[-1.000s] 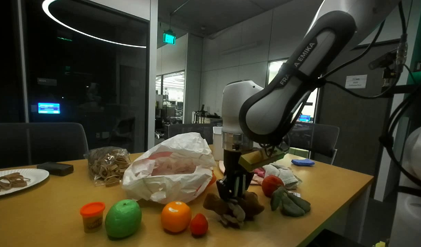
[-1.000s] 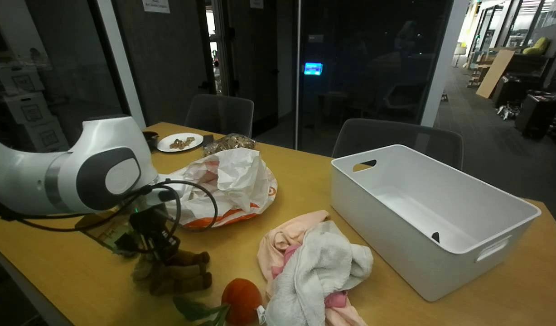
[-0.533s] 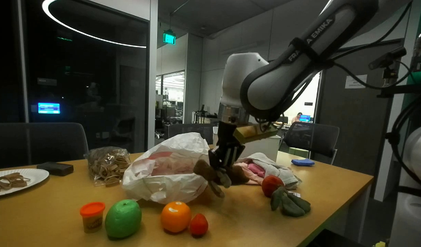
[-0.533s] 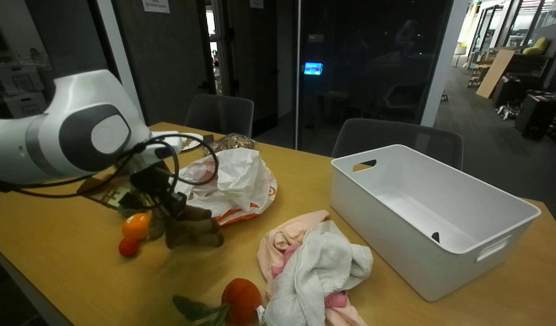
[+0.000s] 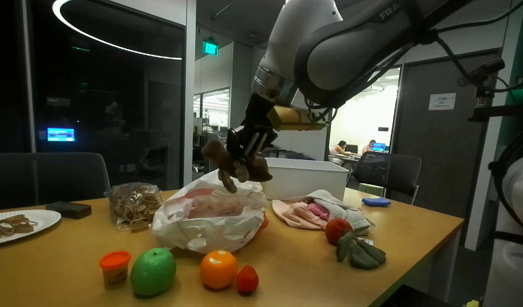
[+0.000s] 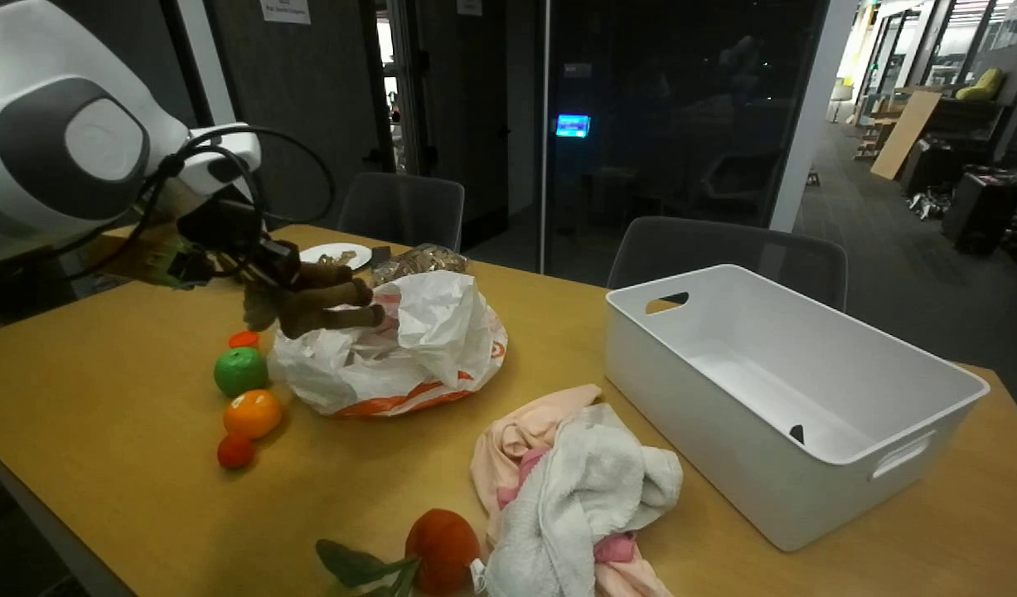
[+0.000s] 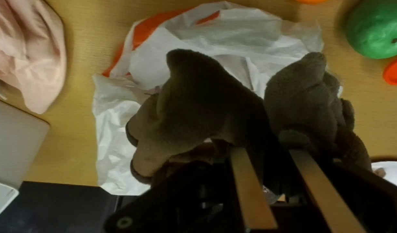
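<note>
My gripper (image 5: pixel 243 154) is shut on a brown plush toy (image 5: pixel 218 154) and holds it in the air. In an exterior view, the gripper (image 6: pixel 286 274) and plush toy (image 6: pixel 330 308) hang over the near side of a crumpled white plastic bag (image 6: pixel 442 332). In the wrist view, the gripper's two fingers (image 7: pixel 266 150) press into the middle of the plush toy (image 7: pixel 198 103), with limbs on one side and its head on the other. The white bag (image 7: pixel 237 35) lies below it on the table. The toy covers part of the bag.
A white bin (image 6: pixel 682 414) stands beside a grey towel (image 6: pixel 591 473) and pink cloth (image 6: pixel 500 439). A red plush fruit with leaves (image 5: pixel 338 231), an orange (image 5: pixel 218 269), a small red fruit (image 5: pixel 247 279), a green fruit (image 5: pixel 153 272) and a tub (image 5: pixel 115 273) sit along the table.
The gripper has lifted the plush toy off the table and carried it up toward the white bag. The orange and small red fruit, hidden before in an exterior view, now show there.
</note>
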### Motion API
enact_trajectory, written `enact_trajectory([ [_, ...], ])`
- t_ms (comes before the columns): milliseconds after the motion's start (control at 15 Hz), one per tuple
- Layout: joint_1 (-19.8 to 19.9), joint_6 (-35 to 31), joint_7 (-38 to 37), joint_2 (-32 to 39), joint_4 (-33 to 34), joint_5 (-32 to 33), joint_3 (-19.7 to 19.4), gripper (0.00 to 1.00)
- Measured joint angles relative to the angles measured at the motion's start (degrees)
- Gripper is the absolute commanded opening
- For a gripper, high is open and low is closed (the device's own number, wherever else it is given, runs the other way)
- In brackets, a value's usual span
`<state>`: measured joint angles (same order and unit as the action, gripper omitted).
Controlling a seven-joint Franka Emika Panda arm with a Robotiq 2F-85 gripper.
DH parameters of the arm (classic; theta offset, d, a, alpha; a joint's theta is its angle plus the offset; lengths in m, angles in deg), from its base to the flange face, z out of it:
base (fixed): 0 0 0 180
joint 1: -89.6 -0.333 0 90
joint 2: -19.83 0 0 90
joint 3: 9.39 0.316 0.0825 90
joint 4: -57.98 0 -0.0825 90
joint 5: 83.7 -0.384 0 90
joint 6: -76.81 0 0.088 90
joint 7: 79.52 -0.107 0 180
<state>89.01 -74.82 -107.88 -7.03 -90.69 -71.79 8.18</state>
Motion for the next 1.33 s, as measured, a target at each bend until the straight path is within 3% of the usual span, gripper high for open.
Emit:
enact_trajectory([
  [267, -1.58, -2.55, -4.18, 4.93, 2.58, -3.41, 5.67, 0.1],
  [600, -1.09, -8.34, -9.23, 14.11, 6.17, -2.81, 8.13, 0.1],
  [933, 4.51, -10.04, -17.83, 21.11, 10.49, 10.94, 9.63, 0.11],
  [1333, 8.76, -9.74, -27.26, 28.68, 12.97, 25.79, 8.31, 0.1],
])
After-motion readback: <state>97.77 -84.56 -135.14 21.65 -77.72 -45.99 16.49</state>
